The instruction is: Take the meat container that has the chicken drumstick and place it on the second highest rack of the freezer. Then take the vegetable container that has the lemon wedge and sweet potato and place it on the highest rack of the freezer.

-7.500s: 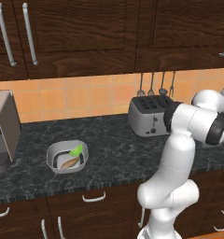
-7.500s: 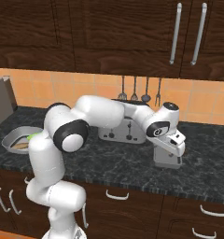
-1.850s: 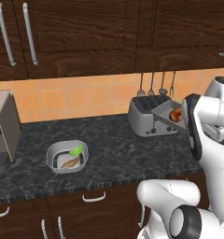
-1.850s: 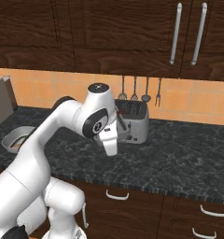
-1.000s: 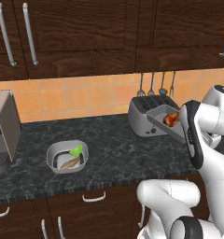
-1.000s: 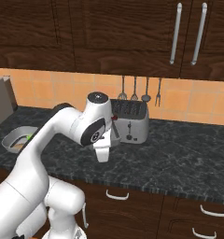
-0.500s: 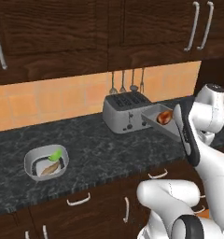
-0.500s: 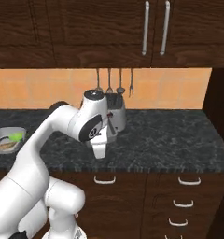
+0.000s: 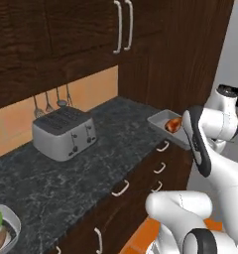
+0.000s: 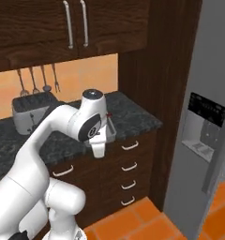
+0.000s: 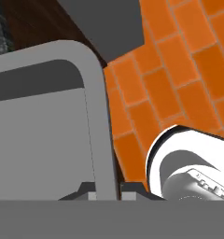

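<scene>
My gripper (image 11: pixel 104 190) is shut on the grey rim of the meat container (image 11: pixel 44 135), which I hold in the air by the counter's right end. In the left base view the meat container (image 9: pixel 160 120) shows the reddish-brown chicken drumstick (image 9: pixel 173 125) inside, just left of my forearm. In the right base view the meat container (image 10: pixel 110 130) peeks out behind my wrist. The vegetable container (image 9: pixel 1 233) sits on the counter at the far lower left with a green wedge in it. The grey freezer (image 10: pixel 206 140) stands at the right, its dispenser door open.
A silver toaster (image 9: pixel 64 131) sits on the dark stone counter (image 9: pixel 116 134) under hanging utensils (image 9: pixel 54 101). A tall dark wood panel (image 10: pixel 166 70) separates the counter from the freezer. Drawers with handles (image 10: pixel 131 166) run below. Orange tile floor (image 10: pixel 147 218) lies in front.
The whole picture has shifted: the base has swung right, so toaster and vegetable container slid left and the freezer came into view. The meat container stays in my shut gripper.
</scene>
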Available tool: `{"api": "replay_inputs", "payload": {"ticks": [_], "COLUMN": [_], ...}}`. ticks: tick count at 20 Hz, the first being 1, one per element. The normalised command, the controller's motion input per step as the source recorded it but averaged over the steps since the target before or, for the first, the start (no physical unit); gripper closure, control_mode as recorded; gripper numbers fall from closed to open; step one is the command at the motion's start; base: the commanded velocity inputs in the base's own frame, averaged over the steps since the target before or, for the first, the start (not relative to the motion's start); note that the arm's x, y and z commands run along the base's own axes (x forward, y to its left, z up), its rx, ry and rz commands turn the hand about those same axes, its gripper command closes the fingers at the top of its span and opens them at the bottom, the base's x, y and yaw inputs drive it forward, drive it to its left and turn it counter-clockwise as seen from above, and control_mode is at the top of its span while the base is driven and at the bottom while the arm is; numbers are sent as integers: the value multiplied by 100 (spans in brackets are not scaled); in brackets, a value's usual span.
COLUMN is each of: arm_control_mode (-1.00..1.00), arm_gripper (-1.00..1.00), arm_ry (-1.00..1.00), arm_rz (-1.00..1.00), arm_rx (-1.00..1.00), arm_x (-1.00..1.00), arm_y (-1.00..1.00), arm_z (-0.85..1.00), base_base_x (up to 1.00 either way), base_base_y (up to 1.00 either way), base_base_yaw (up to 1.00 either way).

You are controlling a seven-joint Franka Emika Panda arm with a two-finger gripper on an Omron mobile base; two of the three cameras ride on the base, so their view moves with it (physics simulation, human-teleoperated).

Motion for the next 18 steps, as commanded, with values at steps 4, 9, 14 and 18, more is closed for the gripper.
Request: {"api": "replay_inputs", "payload": {"ticks": [4,9,14,18], "arm_control_mode": [100,100,100,100], "arm_gripper": [100,100,100,100], "arm_ry": [0,0,0,0], "arm_rz": [0,0,0,0], "arm_rx": [0,0,0,0], "arm_x": [0,0,0,0], "arm_y": [0,0,0,0], "arm_z": [0,0,0,0], "base_base_x": [-71,-30,0,42], "base_base_y": [32,3,-3,-41], "base_base_yaw": [-52,-77,-91,-70]}}
